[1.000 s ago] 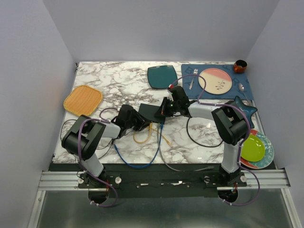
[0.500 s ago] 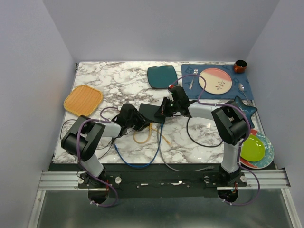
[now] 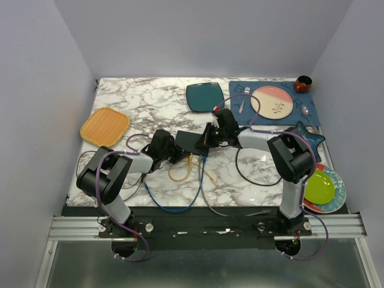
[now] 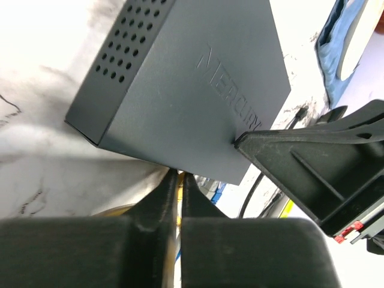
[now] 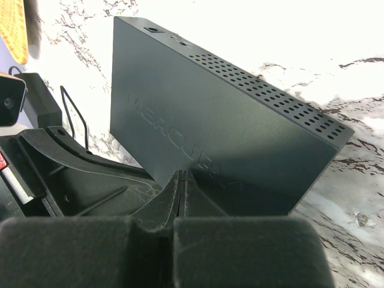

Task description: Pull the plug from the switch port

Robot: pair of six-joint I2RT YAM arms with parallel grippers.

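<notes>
The matte-black switch (image 3: 193,141) lies flat mid-table, and also shows in the left wrist view (image 4: 192,78) and the right wrist view (image 5: 228,138). My left gripper (image 3: 180,154) is at its near left edge. Its fingers (image 4: 161,195) are shut on a yellow cable (image 4: 173,187) right where it meets the switch's edge; the plug itself is hidden. My right gripper (image 3: 209,137) is shut, with its closed tips (image 5: 182,177) resting on the switch's top face. Yellow (image 3: 179,174), blue (image 3: 174,207), grey (image 3: 207,197) and black (image 3: 252,175) cables trail toward the front.
A dark teal square plate (image 3: 204,96) sits behind the switch. A woven orange tray (image 3: 105,126) is at the left. A blue placemat with a pink plate (image 3: 273,102), a brown cup (image 3: 303,83), a star dish (image 3: 306,137) and a green plate (image 3: 318,187) are at the right.
My left gripper has edged slightly right, toward the switch. The right gripper and the switch have hardly moved.
</notes>
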